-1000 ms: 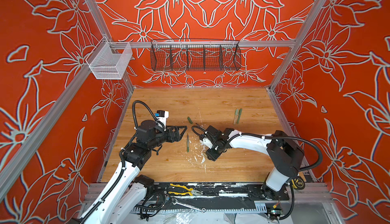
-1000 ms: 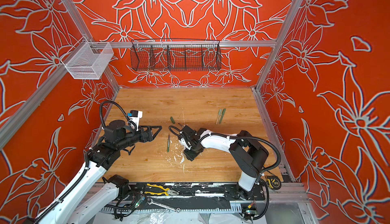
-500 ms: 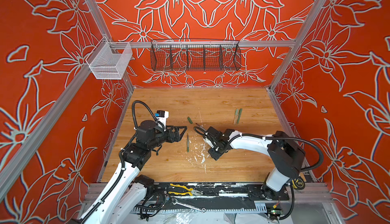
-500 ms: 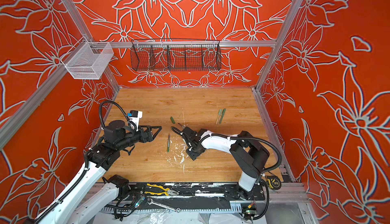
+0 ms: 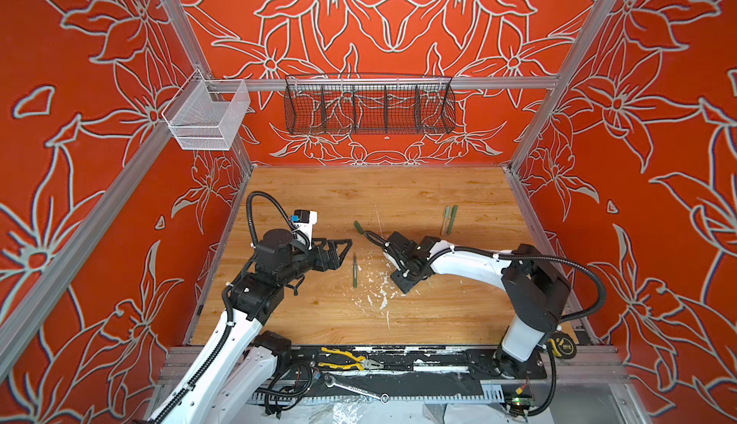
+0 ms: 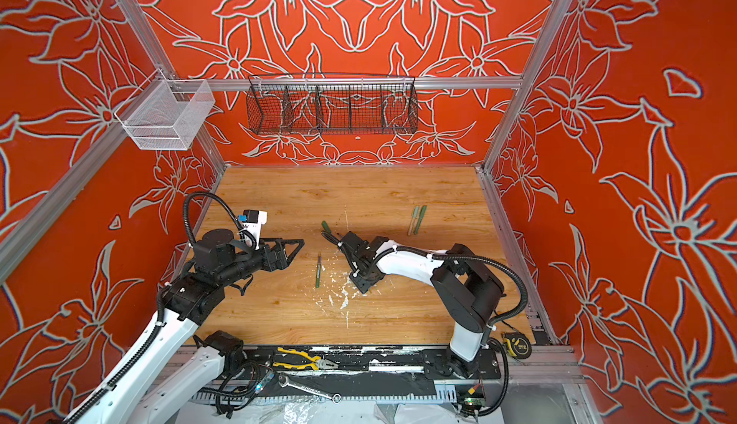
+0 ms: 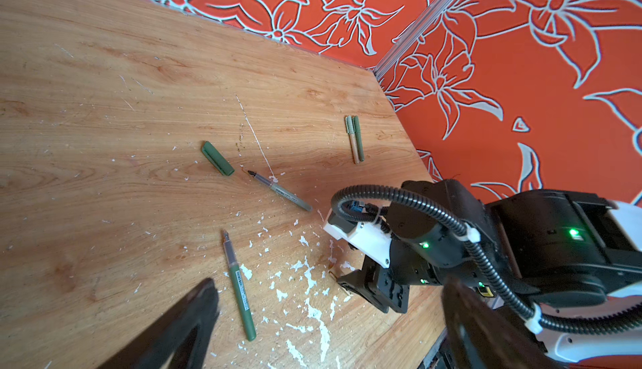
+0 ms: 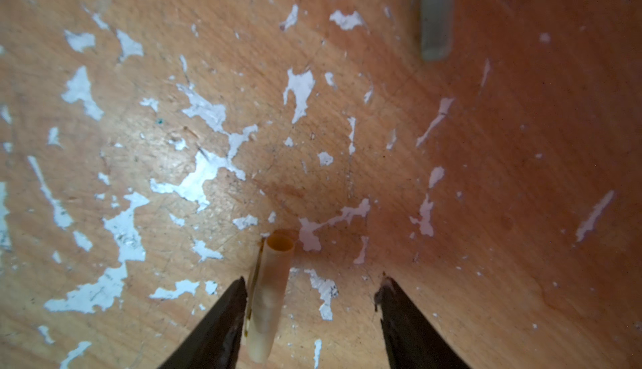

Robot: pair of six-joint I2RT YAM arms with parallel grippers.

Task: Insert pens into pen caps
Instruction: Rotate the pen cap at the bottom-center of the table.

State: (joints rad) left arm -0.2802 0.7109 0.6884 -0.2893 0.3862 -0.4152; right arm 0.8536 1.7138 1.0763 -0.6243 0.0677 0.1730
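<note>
Right tool [image 8: 311,278]: shifted slightly toward the far wall over the last second and its jaws have spread wider. It is now released and holds nothing, tips low over the surface [image 5: 418,322].

Tan cap [image 8: 269,294]: lies flat between those jaws, against one finger and well clear of the opposite one. Its open mouth points away from the tool.

Left tool [image 5: 343,253]: unchanged, fully released and empty. It hovers just beside the dark green pen [image 7: 239,287], which lies uncapped.

Grey-green pen [image 7: 279,191]: uncapped, between the dark green cap [image 7: 217,159] and the right tool.

Pair of pens [image 7: 355,138]: side by side, touching, apparently capped, well apart from the rest.

Handling note: the step is judged to be regrasping the tan cap. Centre the jaws so the cap sits mid-gap, clench across its body, and leave the mouth free for a pen tip.

Not legible:
- Tan cap is hidden beneath the right tool in both top views.
- Its closed end is cut off in the right wrist view.
- Grey-green pen is mostly covered by the right arm's cable from above.
- Colour match within the pair is uncertain.
</note>
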